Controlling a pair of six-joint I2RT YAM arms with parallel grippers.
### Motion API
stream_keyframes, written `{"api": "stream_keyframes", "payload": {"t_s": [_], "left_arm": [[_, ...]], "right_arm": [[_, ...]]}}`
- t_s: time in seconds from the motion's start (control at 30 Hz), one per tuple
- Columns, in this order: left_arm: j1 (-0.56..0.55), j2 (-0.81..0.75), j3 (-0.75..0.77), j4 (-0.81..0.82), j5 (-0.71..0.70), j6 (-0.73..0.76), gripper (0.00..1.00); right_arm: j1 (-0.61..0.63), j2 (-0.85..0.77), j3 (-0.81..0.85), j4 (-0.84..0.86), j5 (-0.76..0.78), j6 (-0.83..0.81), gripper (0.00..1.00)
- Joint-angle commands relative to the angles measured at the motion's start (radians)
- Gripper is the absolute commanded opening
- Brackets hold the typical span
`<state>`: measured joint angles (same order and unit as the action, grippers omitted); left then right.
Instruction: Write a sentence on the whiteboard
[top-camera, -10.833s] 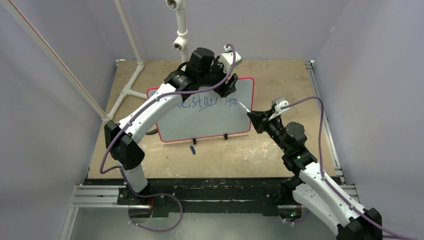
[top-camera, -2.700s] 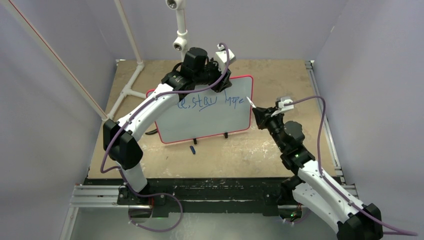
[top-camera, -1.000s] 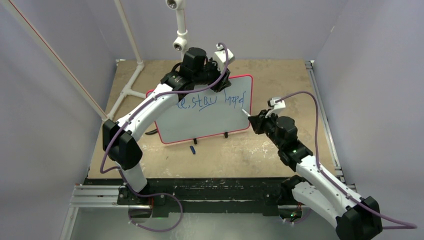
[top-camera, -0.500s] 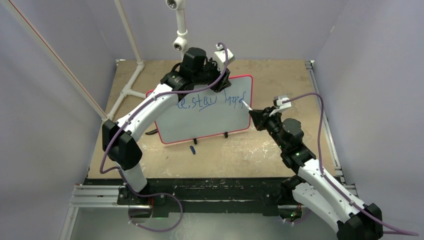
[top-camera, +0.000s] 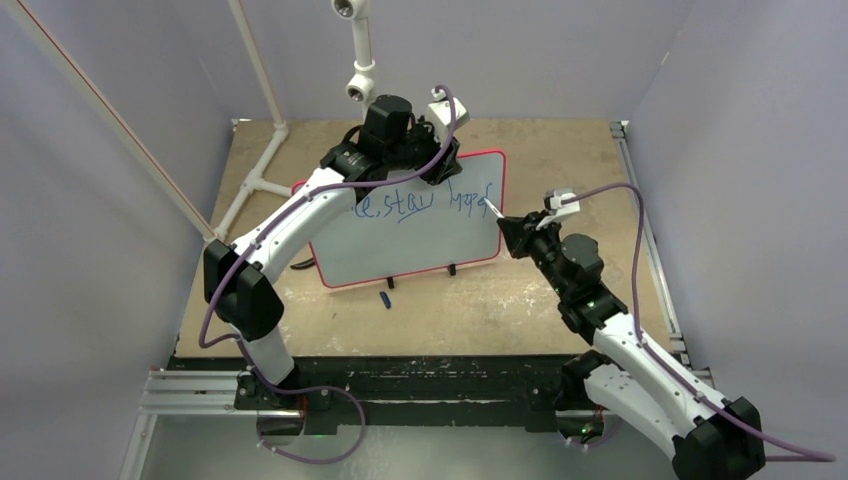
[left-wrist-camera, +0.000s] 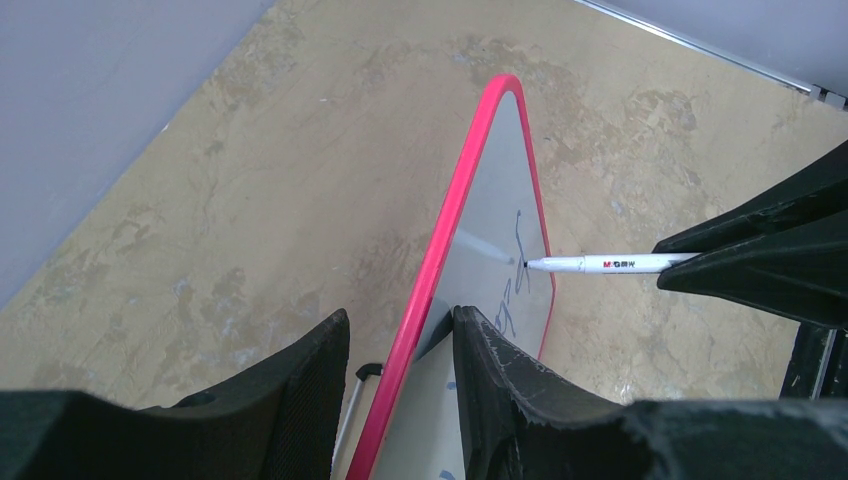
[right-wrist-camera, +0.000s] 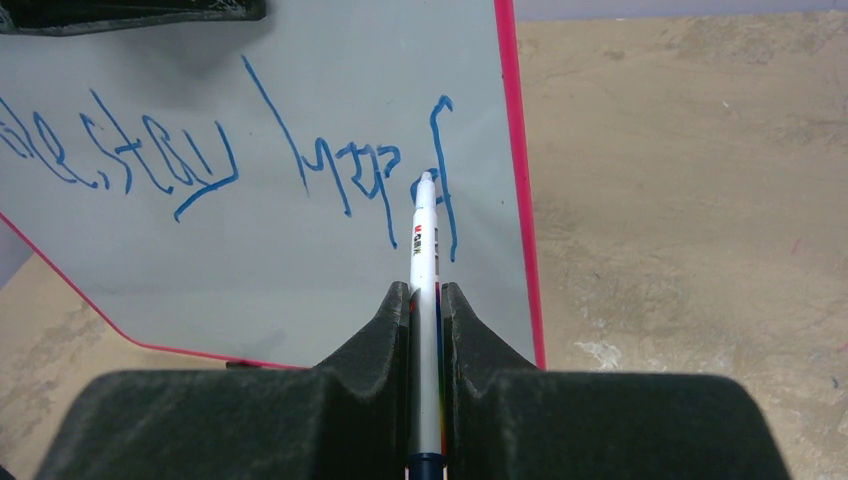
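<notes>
The whiteboard (top-camera: 410, 245) stands tilted on its black feet mid-table, with a red frame. My left gripper (top-camera: 440, 165) is shut on its top edge, one finger on each side of the frame (left-wrist-camera: 400, 330). The blue sentence (top-camera: 400, 205) runs along the upper part of the board, its middle word underlined (right-wrist-camera: 150, 160). My right gripper (top-camera: 507, 228) is shut on a white marker (right-wrist-camera: 424, 230), whose tip touches the board at the last letters near the right edge. The marker also shows in the left wrist view (left-wrist-camera: 610, 263).
A small blue marker cap (top-camera: 385, 298) lies on the table in front of the board. White PVC pipes (top-camera: 262, 170) run along the back left. Metal rails (top-camera: 640, 210) edge the table on the right.
The last word has grown by several strokes toward the right frame. In the last second my right gripper moved the marker tip up, back onto the last letters. The left gripper held still.
</notes>
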<state>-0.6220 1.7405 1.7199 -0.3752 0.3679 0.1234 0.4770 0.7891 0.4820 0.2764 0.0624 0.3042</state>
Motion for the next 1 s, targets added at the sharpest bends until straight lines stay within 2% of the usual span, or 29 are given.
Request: {"api": "stream_keyframes", "payload": {"t_s": [0.0, 0.97], "left_arm": [[0.003, -0.045, -0.009, -0.004, 0.024, -0.012, 0.41], [0.003, -0.045, -0.009, -0.004, 0.022, -0.012, 0.41]], "right_arm": [[-0.002, 0.015, -0.005, 0.043, 0.021, -0.022, 0.0], [-0.002, 0.016, -0.008, 0.023, 0.093, -0.014, 0.0]]}}
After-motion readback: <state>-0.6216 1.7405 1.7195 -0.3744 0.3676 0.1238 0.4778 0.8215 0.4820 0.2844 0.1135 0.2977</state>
